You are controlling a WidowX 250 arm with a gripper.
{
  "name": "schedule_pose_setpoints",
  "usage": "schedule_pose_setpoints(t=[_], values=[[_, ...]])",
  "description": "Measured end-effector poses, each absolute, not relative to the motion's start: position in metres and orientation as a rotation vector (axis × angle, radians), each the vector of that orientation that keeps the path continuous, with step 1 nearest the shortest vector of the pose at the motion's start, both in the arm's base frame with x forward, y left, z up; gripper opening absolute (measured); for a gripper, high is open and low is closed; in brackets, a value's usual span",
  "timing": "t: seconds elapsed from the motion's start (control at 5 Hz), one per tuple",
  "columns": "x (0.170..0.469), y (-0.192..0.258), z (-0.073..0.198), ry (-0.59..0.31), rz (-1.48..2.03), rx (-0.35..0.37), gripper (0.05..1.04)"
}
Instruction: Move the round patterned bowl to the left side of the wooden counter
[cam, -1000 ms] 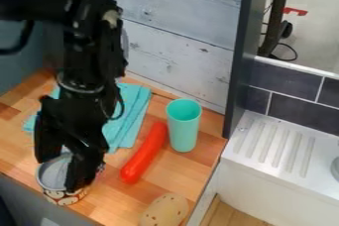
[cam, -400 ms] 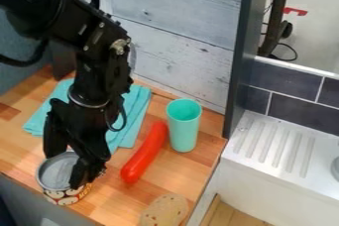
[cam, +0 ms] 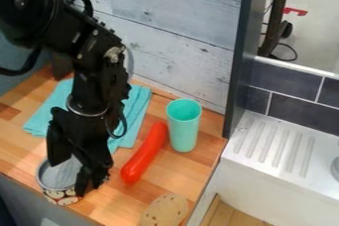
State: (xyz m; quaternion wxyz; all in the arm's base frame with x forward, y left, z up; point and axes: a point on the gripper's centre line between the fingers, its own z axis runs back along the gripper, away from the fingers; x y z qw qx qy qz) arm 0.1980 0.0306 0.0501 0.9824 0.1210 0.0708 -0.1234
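Observation:
The black gripper [cam: 70, 170] hangs at the lower left of the counter, its two fingers spread apart over an open metal can [cam: 58, 176] with a patterned side. One finger stands above the can's far left part, the other by its right rim, covering some of it. Behind the gripper a folded turquoise cloth [cam: 135, 116] lies partly hidden by the arm. To the right a red sausage-shaped object [cam: 144, 153] lies at a slant, close beside an upright turquoise cup [cam: 184, 127].
A tan, speckled bread-like piece [cam: 165, 211] lies at the front edge of the wooden counter [cam: 119, 201]. A dark upright panel [cam: 240, 56] divides the counter from a white sink unit [cam: 278, 145] on the right. A grey plank wall [cam: 179, 36] stands behind.
The arm has shifted slightly to the right, and the gripper's fingers look a little farther right over the can. The can and the other objects have stayed in place.

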Motion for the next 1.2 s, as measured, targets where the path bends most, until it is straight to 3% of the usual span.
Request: schedule_pose_setpoints(t=[0.8, 1.2], values=[[0.206, 0.064, 0.021, 0.176, -0.134, 0.308, 1.000], [0.210, 0.123, 0.020, 0.218, 0.008, 0.360, 0.999]])
